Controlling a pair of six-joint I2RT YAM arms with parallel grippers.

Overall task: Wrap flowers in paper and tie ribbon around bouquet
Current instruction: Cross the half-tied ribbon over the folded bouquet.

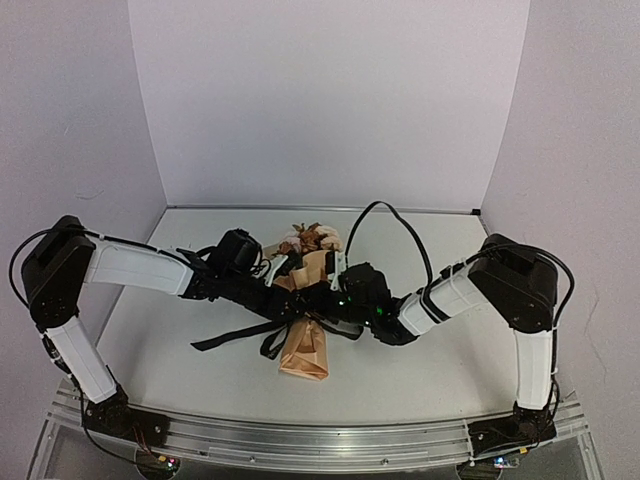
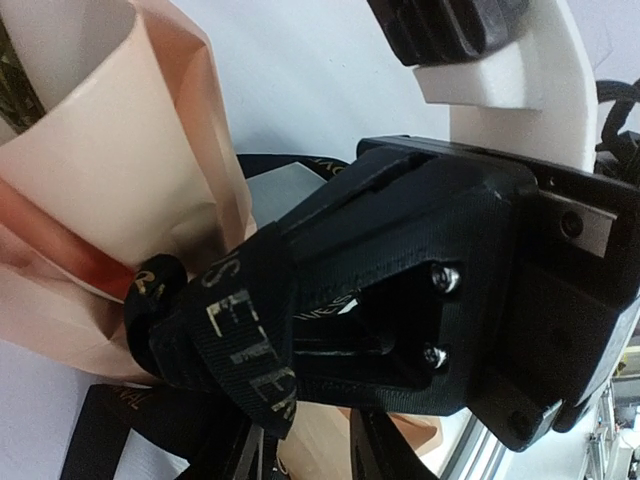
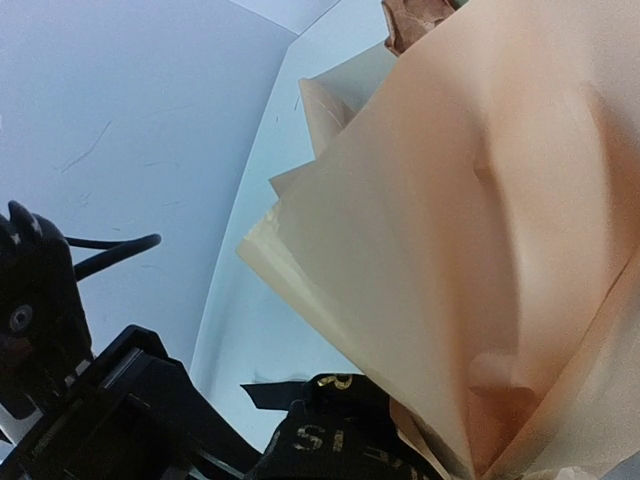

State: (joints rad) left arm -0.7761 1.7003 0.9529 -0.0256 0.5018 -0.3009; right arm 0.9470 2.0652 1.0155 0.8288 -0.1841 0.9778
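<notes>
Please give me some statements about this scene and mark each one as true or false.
1. The bouquet lies on the table. True.
2. The flowers are at the near end of the bouquet. False: they show at its far end, away from the camera.
3. The ribbon is black with light lettering. True.
4. The paper is white. False: it is tan.

I work on a white table (image 1: pixel 420 370) boxed in by plain pale walls (image 1: pixel 330 100) on three sides, evenly lit; a metal rail (image 1: pixel 330 437) lines its near edge.
</notes>
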